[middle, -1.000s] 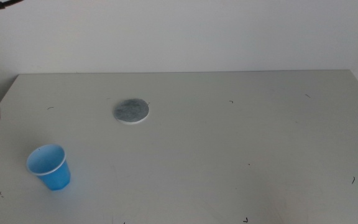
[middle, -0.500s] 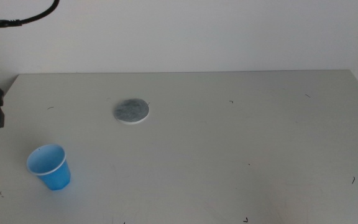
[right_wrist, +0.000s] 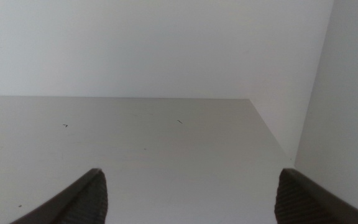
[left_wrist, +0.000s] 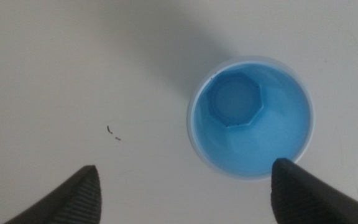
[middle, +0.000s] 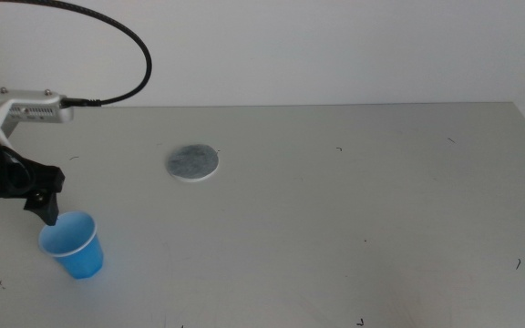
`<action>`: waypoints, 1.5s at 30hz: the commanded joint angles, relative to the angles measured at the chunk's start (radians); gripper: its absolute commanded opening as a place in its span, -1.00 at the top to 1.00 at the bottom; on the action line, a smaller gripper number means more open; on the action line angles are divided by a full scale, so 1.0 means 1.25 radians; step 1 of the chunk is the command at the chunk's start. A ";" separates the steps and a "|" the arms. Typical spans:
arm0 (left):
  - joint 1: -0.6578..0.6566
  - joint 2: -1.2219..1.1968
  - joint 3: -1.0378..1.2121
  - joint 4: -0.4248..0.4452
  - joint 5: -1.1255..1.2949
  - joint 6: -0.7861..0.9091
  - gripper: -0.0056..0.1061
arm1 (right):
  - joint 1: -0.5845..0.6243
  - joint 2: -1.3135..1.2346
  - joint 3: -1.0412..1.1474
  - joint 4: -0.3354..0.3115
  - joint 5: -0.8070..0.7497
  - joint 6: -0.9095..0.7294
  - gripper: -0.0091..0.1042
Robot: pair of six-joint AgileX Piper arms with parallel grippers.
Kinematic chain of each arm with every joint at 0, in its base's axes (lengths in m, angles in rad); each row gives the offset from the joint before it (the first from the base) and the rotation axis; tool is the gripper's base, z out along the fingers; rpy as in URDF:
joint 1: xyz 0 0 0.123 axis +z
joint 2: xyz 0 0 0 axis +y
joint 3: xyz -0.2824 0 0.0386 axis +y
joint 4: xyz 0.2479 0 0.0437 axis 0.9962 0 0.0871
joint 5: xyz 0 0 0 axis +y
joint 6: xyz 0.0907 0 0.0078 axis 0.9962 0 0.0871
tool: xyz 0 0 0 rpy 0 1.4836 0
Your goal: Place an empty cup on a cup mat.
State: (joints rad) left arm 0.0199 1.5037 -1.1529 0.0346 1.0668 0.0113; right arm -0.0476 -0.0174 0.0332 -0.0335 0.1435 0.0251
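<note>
The blue cup [middle: 73, 244] stands upright and empty at the table's front left. In the left wrist view the cup [left_wrist: 250, 118] shows from above, its lighter blue inside bare. My left gripper [middle: 12, 210] is open and hovers just above and left of the cup. In its own view the left gripper [left_wrist: 185, 190] has one jaw close to the cup's rim and the other far off over bare table. The grey cup mat [middle: 192, 162] lies flat farther back, apart from the cup. My right gripper [right_wrist: 191, 193] is open and empty and is out of the middle view.
The light grey table [middle: 354, 210] carries only small dark specks. A white wall runs behind its far edge. A black cable [middle: 135, 55] arcs above the left arm. The right wrist view shows the table's corner and wall [right_wrist: 347, 93].
My left arm has come in from the left edge toward the cup, and its gripper now hovers beside the cup. The cup and mat have not moved.
</note>
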 commanded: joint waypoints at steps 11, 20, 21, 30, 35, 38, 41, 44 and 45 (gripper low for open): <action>-0.001 0.161 -0.025 -0.017 -0.085 0.013 -0.96 | -0.001 -0.015 -0.009 -0.007 -0.062 -0.007 -0.82; -0.001 0.195 -0.025 -0.028 -0.094 0.042 -0.31 | -0.001 -0.015 -0.009 -0.007 -0.062 -0.007 -0.82; -0.001 0.194 -0.025 -0.034 -0.094 0.044 -0.15 | -0.001 -0.015 -0.009 -0.007 -0.062 -0.007 -0.82; -0.001 0.191 -0.027 -0.108 -0.087 0.037 0.90 | -0.001 -0.015 -0.009 -0.007 -0.062 -0.007 -0.82; -0.044 0.178 -0.091 -0.139 -0.084 0.023 0.90 | -0.001 -0.015 -0.009 -0.007 -0.062 -0.007 -0.82; -0.084 0.187 -0.168 -0.134 -0.083 -0.023 0.90 | -0.001 -0.015 -0.009 -0.007 -0.062 -0.007 -0.82; -0.118 0.219 -0.269 -0.124 -0.084 -0.077 0.90 | -0.001 -0.015 -0.009 -0.007 -0.062 -0.007 -0.82; -0.143 0.279 -0.371 -0.116 -0.063 -0.116 0.90 | -0.001 -0.015 -0.009 -0.007 -0.062 -0.007 -0.82; -0.148 0.303 -0.408 -0.116 -0.048 -0.121 0.90 | -0.001 -0.015 -0.009 -0.007 -0.062 -0.007 -0.82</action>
State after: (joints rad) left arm -0.1530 1.8934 -1.5867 -0.1067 0.9993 -0.1049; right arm -0.0476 -0.0174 0.0332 -0.0335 0.1435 0.0251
